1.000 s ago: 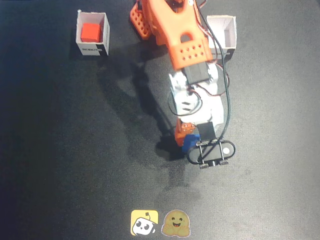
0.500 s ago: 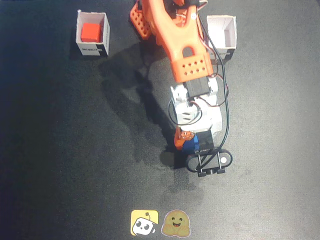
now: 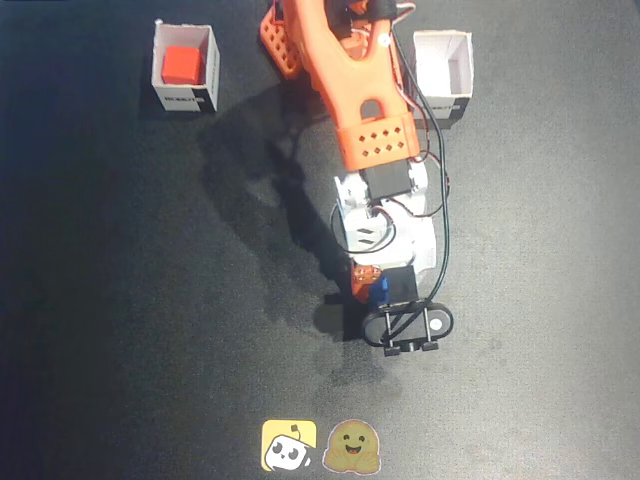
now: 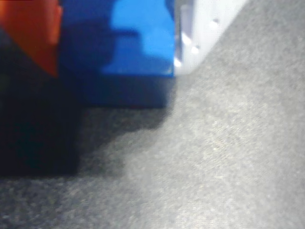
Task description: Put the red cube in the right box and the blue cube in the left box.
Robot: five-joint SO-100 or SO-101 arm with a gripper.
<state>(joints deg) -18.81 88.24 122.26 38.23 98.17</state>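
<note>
Blue cube (image 4: 138, 43) clamped in gripper (image 3: 378, 290)

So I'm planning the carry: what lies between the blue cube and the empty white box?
In the fixed view, only the arm's own white and orange links lie between the blue cube and the empty box; no loose object.

Open mat (image 3: 130, 300) between 2 far-apart boxes.

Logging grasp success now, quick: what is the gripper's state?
Gripper: closed on the blue cube, orange finger on one side, white finger on the other.
</note>
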